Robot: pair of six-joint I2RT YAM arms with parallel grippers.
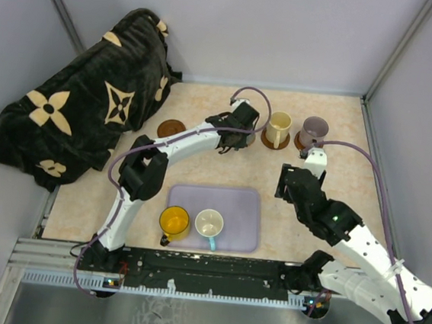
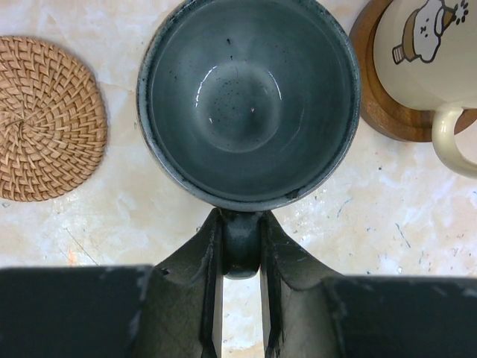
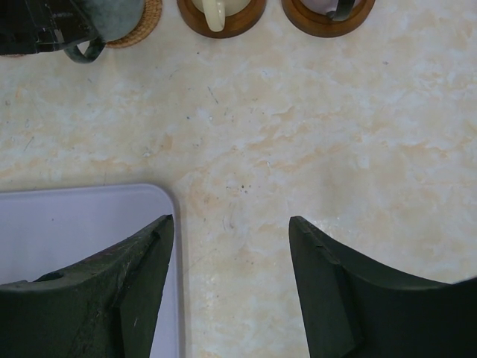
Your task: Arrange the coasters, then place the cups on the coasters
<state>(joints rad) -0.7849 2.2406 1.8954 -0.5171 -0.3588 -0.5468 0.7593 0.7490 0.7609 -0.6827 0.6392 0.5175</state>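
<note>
My left claw [image 2: 240, 233] is pinching the handle of the grey-green cup [image 2: 250, 97], jaws nearly closed on it. That cup is hanging out between the woven coaster [image 2: 46, 119] and the pale yellow cup [image 2: 428, 45], which is sitting on a wooden coaster [image 2: 373, 112]. Can't tell if mine is touching the table. My right claw [image 3: 231, 224] is hovering wide open, holding nothing, by the corner of the lavender tray [image 3: 74, 224]. The mauve cup [image 1: 315, 129] is sitting on a second wooden coaster [image 3: 328, 22], and the orange cup [image 1: 173, 221] and cream cup [image 1: 209, 223] are waiting on the tray.
</note>
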